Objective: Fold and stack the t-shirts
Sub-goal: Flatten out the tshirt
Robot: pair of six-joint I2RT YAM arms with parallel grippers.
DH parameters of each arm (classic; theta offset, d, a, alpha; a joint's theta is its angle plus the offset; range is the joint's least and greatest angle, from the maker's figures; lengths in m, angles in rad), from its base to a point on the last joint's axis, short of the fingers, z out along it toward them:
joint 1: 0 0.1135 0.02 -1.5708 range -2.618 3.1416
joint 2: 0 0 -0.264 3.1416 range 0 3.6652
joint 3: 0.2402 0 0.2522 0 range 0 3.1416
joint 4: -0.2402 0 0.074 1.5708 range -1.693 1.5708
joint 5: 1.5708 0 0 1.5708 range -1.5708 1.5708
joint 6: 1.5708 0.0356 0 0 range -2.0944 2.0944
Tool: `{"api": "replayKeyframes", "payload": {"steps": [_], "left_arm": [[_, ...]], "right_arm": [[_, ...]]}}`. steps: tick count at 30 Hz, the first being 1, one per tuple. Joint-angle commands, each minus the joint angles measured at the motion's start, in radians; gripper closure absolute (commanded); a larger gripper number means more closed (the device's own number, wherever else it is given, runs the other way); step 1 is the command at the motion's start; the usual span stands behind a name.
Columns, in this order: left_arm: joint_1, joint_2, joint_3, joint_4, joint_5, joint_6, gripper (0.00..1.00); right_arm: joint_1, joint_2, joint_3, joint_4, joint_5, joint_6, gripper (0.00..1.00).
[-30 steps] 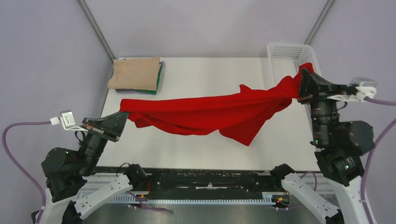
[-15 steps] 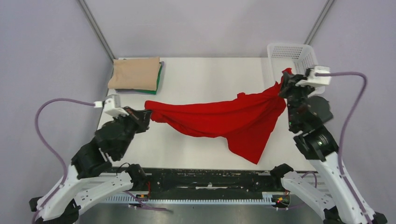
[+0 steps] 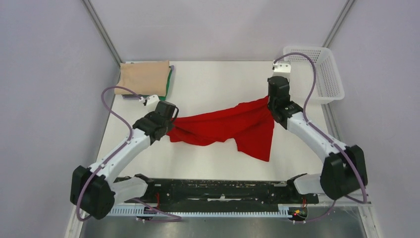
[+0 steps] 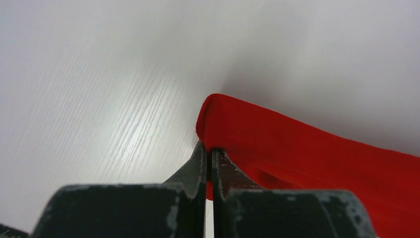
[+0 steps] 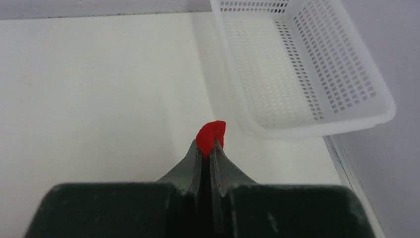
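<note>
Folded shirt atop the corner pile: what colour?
Beige; the folded cloth shirt shows best in the top external view.

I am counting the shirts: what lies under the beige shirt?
A dark green shirt; only its right and near edges show past the beige shirt. The rest is covered, but a bit of grey-purple cloth beneath also shows.

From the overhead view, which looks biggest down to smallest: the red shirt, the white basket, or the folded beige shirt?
Largest: the red shirt, bunched up but still the widest.
Next: the basket.
Smallest: the beige shirt, about as wide as the basket but shallower, so the gap is modest.
</note>
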Motion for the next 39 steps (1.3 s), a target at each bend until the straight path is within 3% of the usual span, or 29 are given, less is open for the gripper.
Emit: {"api": "replayKeyframes", "payload": {"steps": [1,6,7,9,10,12,13,15,16,27,34,39], "left_arm": [[0.147,0.140,0.035,0.231,0.201,0.125,0.97],[0.239,0.384,0.168,0.246,0.307,0.148,0.82],[0.256,0.426,0.194,0.247,0.319,0.153,0.74],[0.282,0.484,0.245,0.236,0.320,0.154,0.39],[0.295,0.500,0.268,0.226,0.318,0.152,0.30],[0.313,0.495,0.291,0.209,0.299,0.149,0.01],[0.316,0.474,0.290,0.203,0.288,0.148,0.00],[0.316,0.420,0.260,0.208,0.276,0.150,0.00],[0.316,0.392,0.238,0.219,0.284,0.154,0.00],[0.333,0.092,-0.123,0.364,0.370,0.112,0.00],[0.454,0.071,-0.312,0.599,0.543,0.015,0.02],[0.478,0.085,-0.401,0.786,0.638,-0.021,0.09]], "right_arm": [[-0.065,0.168,0.150,0.129,-0.064,-0.013,1.00],[-0.082,0.400,0.316,0.147,-0.128,-0.077,1.00],[-0.087,0.451,0.348,0.146,-0.128,-0.083,1.00],[-0.098,0.538,0.424,0.134,-0.133,-0.086,0.96],[-0.107,0.575,0.472,0.108,-0.141,-0.080,0.87],[-0.118,0.643,0.552,0.038,-0.159,-0.067,0.44],[-0.118,0.657,0.584,0.000,-0.163,-0.066,0.26],[-0.119,0.652,0.583,-0.022,-0.168,-0.046,0.04],[-0.119,0.628,0.559,-0.022,-0.173,-0.034,0.02],[-0.119,0.123,-0.032,0.044,-0.353,0.159,0.02],[-0.119,-0.197,-0.348,0.068,-0.395,0.269,0.02],[-0.119,-0.322,-0.418,0.032,-0.373,0.282,0.02]]}}
